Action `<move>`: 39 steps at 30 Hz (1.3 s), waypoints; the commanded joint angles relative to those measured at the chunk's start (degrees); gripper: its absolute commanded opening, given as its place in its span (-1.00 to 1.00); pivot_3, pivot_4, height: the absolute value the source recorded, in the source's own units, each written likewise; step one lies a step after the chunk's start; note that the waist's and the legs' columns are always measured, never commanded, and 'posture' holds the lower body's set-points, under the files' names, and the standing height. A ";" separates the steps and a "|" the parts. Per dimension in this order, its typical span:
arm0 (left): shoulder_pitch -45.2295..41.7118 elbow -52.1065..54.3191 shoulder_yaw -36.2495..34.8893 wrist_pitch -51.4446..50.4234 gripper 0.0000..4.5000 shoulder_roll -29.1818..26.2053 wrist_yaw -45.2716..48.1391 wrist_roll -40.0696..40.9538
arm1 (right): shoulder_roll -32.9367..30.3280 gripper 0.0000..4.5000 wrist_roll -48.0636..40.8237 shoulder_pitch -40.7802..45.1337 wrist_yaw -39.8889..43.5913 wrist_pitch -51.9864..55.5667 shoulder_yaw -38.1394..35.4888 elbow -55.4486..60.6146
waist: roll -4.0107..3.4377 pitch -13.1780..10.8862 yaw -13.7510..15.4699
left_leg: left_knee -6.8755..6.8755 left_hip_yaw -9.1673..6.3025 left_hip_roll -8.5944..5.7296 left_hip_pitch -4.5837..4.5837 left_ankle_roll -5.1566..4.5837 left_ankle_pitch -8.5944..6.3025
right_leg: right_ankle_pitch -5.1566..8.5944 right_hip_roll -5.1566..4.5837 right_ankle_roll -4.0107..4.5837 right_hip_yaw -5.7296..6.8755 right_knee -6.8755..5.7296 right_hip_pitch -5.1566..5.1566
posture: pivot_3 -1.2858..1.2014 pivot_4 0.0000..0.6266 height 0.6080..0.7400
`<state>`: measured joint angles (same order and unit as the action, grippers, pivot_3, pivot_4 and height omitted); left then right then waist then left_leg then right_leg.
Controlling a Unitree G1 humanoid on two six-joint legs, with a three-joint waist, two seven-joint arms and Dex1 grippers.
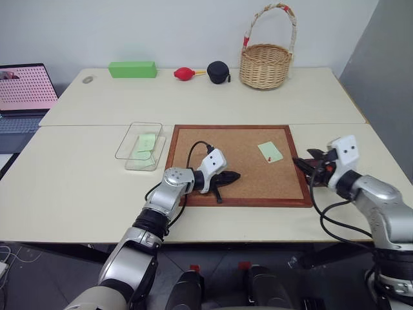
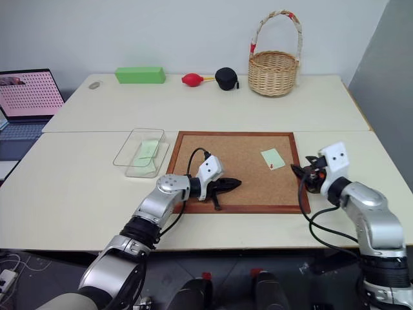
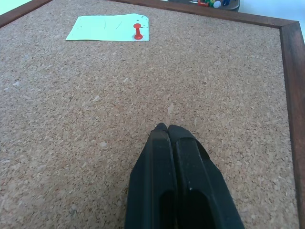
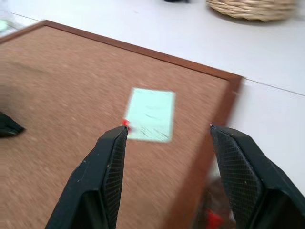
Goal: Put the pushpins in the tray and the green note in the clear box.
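The pale green note lies on the right part of the corkboard, held by a red pushpin near its front edge. The pushpin stands upright on the note. My right gripper is open, low over the board's right frame and pointing at the note. The tray is mostly hidden under it; a dark blurred patch with a red spot shows below the fingers. My left gripper is shut and empty over the board's front left. The clear box sits left of the board.
Another green slip lies inside the clear box. Along the table's back stand a bright green block, a red blower, a black pouch and a wicker basket. A laptop is at far left.
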<state>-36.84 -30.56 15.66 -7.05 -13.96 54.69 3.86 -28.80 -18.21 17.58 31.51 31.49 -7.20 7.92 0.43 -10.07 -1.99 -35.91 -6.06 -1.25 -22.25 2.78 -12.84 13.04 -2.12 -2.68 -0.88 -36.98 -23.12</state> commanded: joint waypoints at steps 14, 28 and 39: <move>2.93 -2.62 2.19 -2.49 -1.00 -1.05 0.22 -2.59 | 8.73 0.12 9.18 11.95 -2.84 -14.82 7.38 -25.76 | 0.02 0.02 -0.04 | 0.03 0.01 0.00 0.05 0.00 0.00 | -0.01 0.01 0.02 -0.02 -0.04 -0.01 | 0.03 -0.52 1.00; 3.20 -1.96 2.32 -2.85 -1.00 -0.82 0.21 -2.42 | 9.37 -1.00 8.22 10.60 -1.82 -15.26 6.35 -23.91 | 0.01 0.02 -0.05 | 0.03 0.01 0.01 0.06 0.00 0.00 | -0.01 0.01 0.02 -0.03 -0.06 -0.01 | 0.03 -0.52 1.00; 2.94 -2.46 0.76 -2.73 -1.00 -0.07 -1.35 -1.65 | 8.32 -1.00 7.54 12.15 0.74 -13.93 7.47 -14.68 | 0.00 0.02 -0.15 | 0.04 0.00 0.01 0.06 0.00 0.00 | -0.01 0.01 0.02 -0.02 -0.06 -0.02 | 0.03 -0.52 1.00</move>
<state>-36.17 -29.63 15.34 -7.28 -14.01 54.19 3.91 -19.83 -9.77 28.29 31.44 17.47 0.73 -10.86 0.44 -10.05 -2.13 -35.87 -6.07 -1.24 -22.19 2.78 -12.84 13.03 -2.11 -2.66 -0.90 -37.04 -23.13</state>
